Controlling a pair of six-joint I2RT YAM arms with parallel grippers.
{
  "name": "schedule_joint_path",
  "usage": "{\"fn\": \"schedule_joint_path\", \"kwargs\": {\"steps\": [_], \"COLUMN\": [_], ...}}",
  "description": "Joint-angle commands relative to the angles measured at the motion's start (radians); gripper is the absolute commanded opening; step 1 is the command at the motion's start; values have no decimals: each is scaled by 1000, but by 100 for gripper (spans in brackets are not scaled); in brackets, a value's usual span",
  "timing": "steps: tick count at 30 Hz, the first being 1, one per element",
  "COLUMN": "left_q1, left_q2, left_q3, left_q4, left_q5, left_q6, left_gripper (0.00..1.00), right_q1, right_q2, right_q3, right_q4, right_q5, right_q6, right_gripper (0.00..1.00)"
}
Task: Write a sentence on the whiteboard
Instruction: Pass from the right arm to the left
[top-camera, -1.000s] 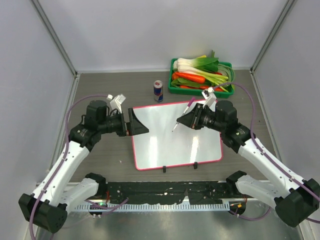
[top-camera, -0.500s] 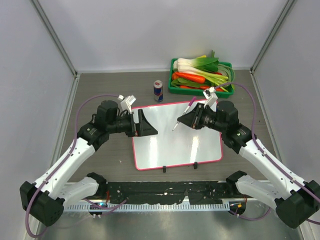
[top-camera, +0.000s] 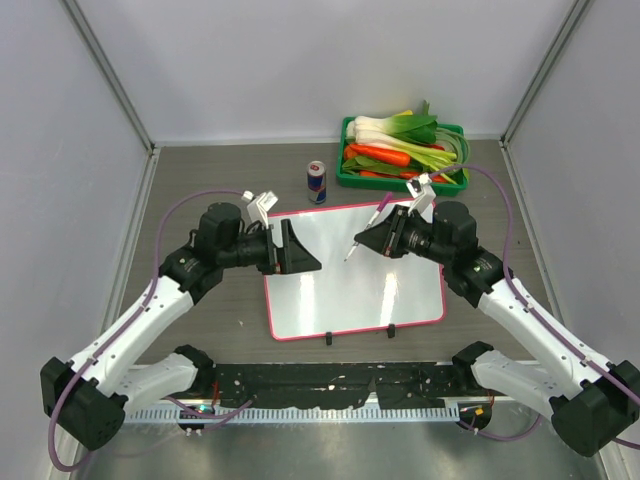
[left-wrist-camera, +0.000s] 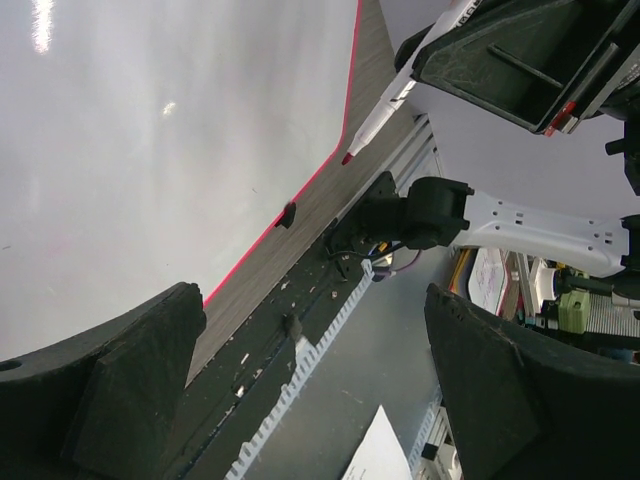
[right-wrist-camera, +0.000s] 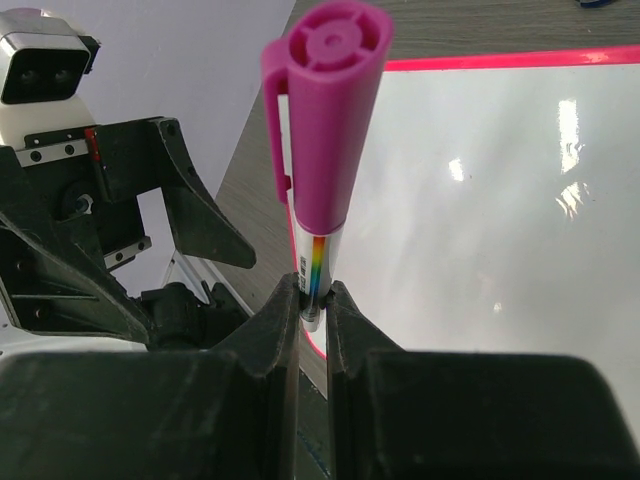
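While agape, left hand (top-camera: 300, 248) over whiteboard (top-camera: 350, 290).

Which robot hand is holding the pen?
The right gripper: its jaws are shut on the purple-capped marker over the whiteboard. The left gripper is wide open and empty.

The whiteboard (top-camera: 340, 285) lies flat at the middle of the bench (top-camera: 200, 180), its two feet (top-camera: 329, 338) on the 6 o'clock edge. Behind its 11 o'clock corner, just apart from it, stands a can (top-camera: 317, 182). At the can's 3 o'clock sits a tray (top-camera: 390, 183) with vegetables (top-camera: 405, 140) in it, behind the board's 1 o'clock corner. The left claw (top-camera: 300, 247) hangs over the board's 10 o'clock corner. The right claw (top-camera: 368, 240) hangs over the far half towards 1 o'clock, with a marker (top-camera: 367, 228) between its fingers, lower end towards 7 o'clock.
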Motion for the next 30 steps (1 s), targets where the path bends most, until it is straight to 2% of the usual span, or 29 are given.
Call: {"fn": "schedule_joint_path", "kwargs": {"steps": [1,9,15,30], "left_q1": [-16,-22,-28,-108], "left_q2": [6,7,4,148], "left_q3": [7,21,21,61], "left_q4": [62,62,91,311], "left_q5": [1,-16,-18,1], "left_q6": [-10,-17,-25,-80], "left_gripper": [95,94,93,89], "right_q1": [4,4,4,6], "right_q2": [-18,-7,16,16], "right_q3": [17,52,26,22], "right_q4": [68,59,155,198], "right_q5": [-1,-1,-33,-54], "right_q6": [1,-5,50,102], "right_gripper": [1,1,1,2]}}
